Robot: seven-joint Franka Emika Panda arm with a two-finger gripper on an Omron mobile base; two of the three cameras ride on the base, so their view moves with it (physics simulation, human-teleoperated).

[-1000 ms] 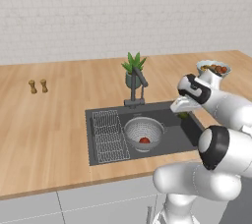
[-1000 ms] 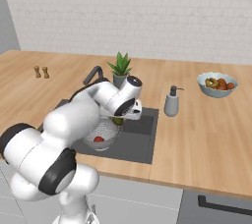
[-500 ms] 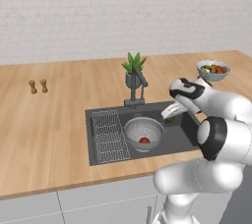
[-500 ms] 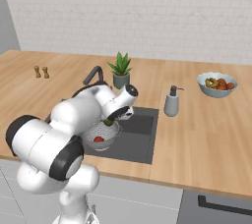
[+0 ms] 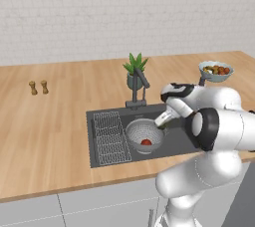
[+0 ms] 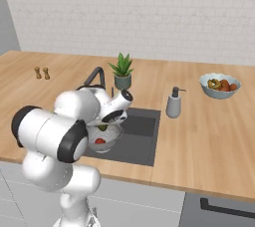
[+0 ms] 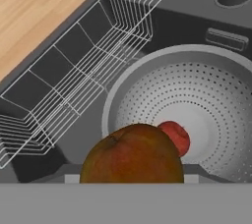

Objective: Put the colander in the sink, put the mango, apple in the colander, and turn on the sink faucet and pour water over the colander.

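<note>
Holding the mango [image 7: 132, 154] between half-open jaws, the gripper [image 5: 163, 119] hangs over the colander [image 7: 197, 115]. Its bowl, with the apple [image 7: 174, 137] inside, lies straight below.

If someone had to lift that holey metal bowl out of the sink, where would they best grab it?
By the rim, from straight above. The colander sits upright in the sink with its mouth facing up, so its thin edge is exposed all round. One pincer finger inside and one outside would pinch the wall. The side toward the wire rack looks free; the apple lies low in the middle.
</note>
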